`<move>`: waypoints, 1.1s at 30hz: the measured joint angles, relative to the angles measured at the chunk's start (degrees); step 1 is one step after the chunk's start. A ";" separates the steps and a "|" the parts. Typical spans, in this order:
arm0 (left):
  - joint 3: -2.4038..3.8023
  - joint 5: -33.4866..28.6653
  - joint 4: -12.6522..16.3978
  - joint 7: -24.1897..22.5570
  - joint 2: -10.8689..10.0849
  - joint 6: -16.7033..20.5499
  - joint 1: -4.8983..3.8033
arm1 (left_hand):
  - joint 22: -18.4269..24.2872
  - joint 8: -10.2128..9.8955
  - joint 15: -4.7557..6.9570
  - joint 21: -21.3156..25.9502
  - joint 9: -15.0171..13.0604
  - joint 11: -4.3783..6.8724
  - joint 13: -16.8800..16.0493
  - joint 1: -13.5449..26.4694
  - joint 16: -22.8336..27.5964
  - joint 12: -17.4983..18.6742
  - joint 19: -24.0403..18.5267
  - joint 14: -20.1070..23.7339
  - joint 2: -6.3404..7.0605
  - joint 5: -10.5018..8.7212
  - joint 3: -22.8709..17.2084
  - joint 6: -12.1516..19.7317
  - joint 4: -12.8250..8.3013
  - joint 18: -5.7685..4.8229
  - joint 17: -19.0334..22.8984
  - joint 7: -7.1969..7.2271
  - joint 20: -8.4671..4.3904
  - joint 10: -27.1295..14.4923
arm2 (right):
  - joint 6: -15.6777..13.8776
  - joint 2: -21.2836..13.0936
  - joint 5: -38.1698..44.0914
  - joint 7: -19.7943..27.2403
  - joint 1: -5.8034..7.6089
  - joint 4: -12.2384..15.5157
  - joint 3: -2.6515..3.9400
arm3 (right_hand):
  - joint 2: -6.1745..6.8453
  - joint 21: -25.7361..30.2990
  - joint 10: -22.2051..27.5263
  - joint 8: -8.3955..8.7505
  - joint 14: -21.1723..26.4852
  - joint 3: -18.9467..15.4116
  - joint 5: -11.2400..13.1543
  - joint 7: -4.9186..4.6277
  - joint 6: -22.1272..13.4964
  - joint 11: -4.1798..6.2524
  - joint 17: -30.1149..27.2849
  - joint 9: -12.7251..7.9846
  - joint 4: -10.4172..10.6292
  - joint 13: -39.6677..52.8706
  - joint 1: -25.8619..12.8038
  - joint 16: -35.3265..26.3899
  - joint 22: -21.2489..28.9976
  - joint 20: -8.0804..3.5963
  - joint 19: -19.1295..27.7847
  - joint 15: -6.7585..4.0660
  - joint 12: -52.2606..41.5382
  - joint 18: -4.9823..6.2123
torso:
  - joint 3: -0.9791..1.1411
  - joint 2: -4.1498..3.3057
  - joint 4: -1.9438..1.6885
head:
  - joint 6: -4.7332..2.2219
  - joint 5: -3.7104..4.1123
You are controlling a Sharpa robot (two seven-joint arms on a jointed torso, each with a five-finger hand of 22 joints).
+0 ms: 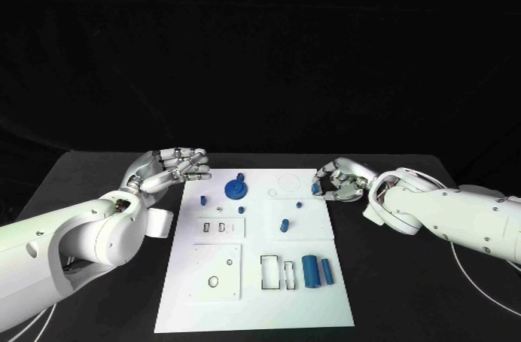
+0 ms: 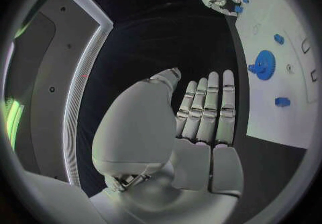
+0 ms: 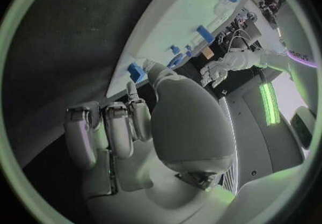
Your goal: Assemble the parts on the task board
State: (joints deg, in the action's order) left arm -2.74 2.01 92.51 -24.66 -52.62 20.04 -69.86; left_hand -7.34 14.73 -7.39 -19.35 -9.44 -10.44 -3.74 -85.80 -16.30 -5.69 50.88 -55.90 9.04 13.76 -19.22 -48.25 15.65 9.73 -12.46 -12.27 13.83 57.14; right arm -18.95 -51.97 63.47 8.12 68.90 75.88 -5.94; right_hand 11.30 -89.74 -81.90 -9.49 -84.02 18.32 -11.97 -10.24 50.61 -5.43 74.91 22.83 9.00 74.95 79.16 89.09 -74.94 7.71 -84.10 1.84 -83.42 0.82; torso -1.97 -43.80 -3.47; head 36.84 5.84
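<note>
Here the two hands flank the far end of the task board (image 1: 255, 282).

The left hand (image 1: 172, 169) hovers just off the board's far left corner, fingers partly curled and close together, holding nothing. The right hand (image 1: 336, 184) sits at the far right edge, fingers curled around a small blue part (image 1: 316, 189). A blue gear (image 1: 236, 187) and two blue cylinders (image 1: 317, 270) lie on the board.

Robot lab test cell.
Black table (image 1: 98, 176), black backdrop, white task board (image 1: 255, 282) with blue parts (image 1: 237, 187).
</note>
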 measured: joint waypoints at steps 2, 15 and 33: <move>0.00 0.00 0.00 0.00 -0.01 0.00 0.00 | 0.00 0.00 0.00 0.00 0.00 0.00 0.00 0.00 0.00 0.00 0.00 0.00 0.00 0.00 0.00 0.00 0.00 0.00 0.00 0.00 0.00 0.00 | 0.00 0.17 0.16 -0.14 -0.09 -0.10 0.00 | -0.14 0.00 -0.10 -0.24 0.12 0.21 0.00 0.34 0.75 0.10 0.00 0.12 -0.07 0.00 -0.14 0.00 0.00 0.00 0.00 -0.12 -0.02 0.00 | 0.01 0.00 0.01 | 0.03 -0.01; 0.00 0.01 0.00 0.00 -0.08 -0.01 0.00 | -0.01 0.00 0.00 0.00 0.00 0.00 0.00 0.00 0.00 0.00 0.00 0.00 0.00 0.00 0.00 0.00 0.00 0.00 0.01 0.00 0.00 0.00 | -0.21 0.88 0.90 -0.63 -0.28 -0.47 0.02 | -0.97 0.00 -0.72 -0.90 -0.01 1.97 1.12 0.73 2.12 0.72 0.00 0.30 -0.21 -0.01 -0.37 0.00 0.01 -0.35 0.09 -0.84 -0.25 0.00 | 0.03 0.00 0.00 | 0.21 -0.05; 0.00 0.01 -0.12 0.02 -0.19 -0.02 0.00 | 0.06 0.00 0.00 0.00 0.00 0.00 0.00 0.00 0.26 0.21 0.00 0.00 0.00 0.00 -0.16 0.00 0.16 -0.01 -0.06 0.00 0.00 0.00 | -7.08 0.72 1.17 -1.16 -0.32 1.04 0.03 | -4.61 0.00 -2.03 -4.30 -0.01 9.68 3.32 2.27 6.07 3.69 0.04 0.74 -3.12 -0.02 -0.36 0.22 0.02 -3.01 0.10 -3.71 -2.26 0.01 | 0.08 -0.01 -0.03 | 0.47 -0.31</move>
State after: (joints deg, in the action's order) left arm -2.74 2.03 92.40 -24.64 -52.80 20.02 -69.87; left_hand -7.28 14.73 -7.39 -19.35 -9.44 -10.44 -3.74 -85.80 -16.04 -5.48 50.88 -55.91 9.04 13.76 -19.38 -48.25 15.81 9.73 -12.52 -12.27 13.83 57.14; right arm -26.04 -51.24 64.64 6.96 68.58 76.92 -5.91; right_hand 6.69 -89.74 -83.94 -13.79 -84.03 27.99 -8.65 -7.97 56.68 -1.74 74.95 23.57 5.88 74.93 78.80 89.31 -74.92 4.70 -84.00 -1.87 -85.68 0.83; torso -1.89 -43.80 -3.50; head 37.31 5.53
